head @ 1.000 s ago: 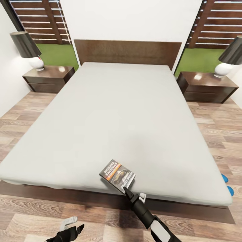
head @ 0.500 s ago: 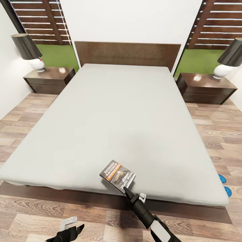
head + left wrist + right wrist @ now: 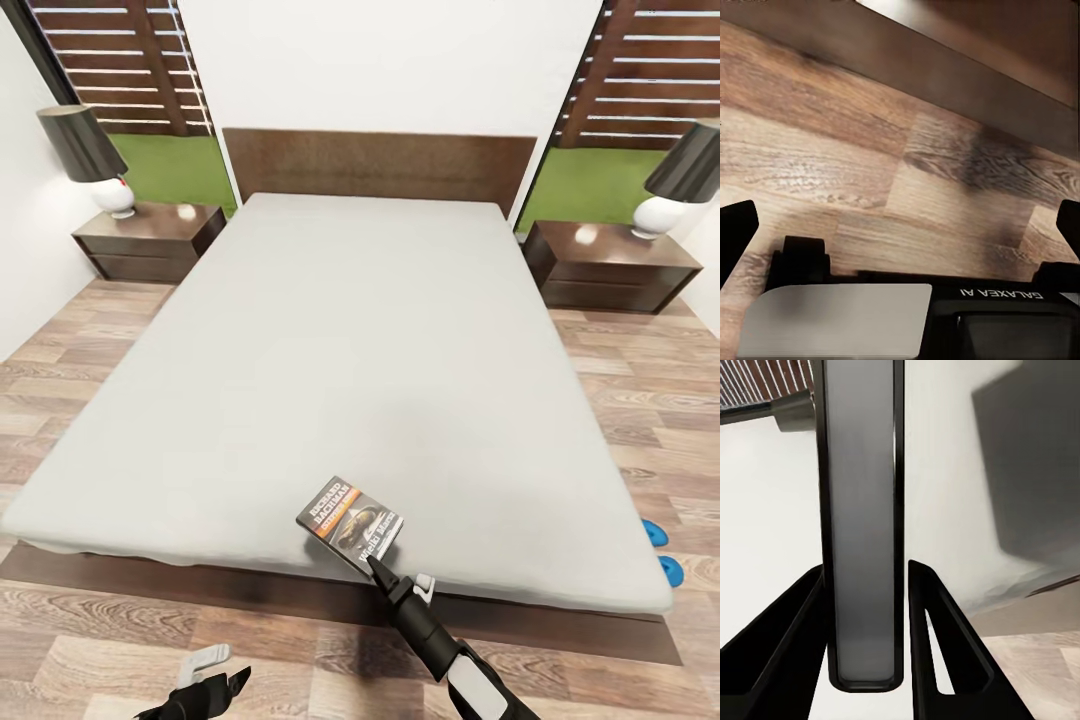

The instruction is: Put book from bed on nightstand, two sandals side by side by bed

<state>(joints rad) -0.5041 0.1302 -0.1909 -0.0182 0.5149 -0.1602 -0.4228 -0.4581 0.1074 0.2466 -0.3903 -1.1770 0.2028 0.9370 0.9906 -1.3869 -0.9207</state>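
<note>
The book (image 3: pixel 350 522), dark with orange and white lettering, is at the foot edge of the light-grey bed (image 3: pixel 360 330). My right gripper (image 3: pixel 376 566) is shut on the book's near edge. In the right wrist view the book's edge (image 3: pixel 862 525) stands clamped between the two black fingers (image 3: pixel 945 645). Whether the book still touches the mattress I cannot tell. My left gripper (image 3: pixel 215 678) hangs open over the floor in front of the bed, its fingertips (image 3: pixel 736 229) spread wide. Two blue sandals (image 3: pixel 660 550) lie on the floor by the bed's right corner, partly hidden by the mattress.
A dark nightstand (image 3: pixel 150 240) with a lamp (image 3: pixel 90 155) stands left of the headboard, and another nightstand (image 3: pixel 610 262) with a lamp (image 3: pixel 680 185) stands to the right. Wood-plank floor (image 3: pixel 660 400) runs along both sides of the bed. The dark bed frame (image 3: pixel 250 580) juts out below the mattress.
The whole picture has shifted: the bed looks slightly smaller and lower, so the camera has drawn back a little. The book and my right gripper keep their place in view.
</note>
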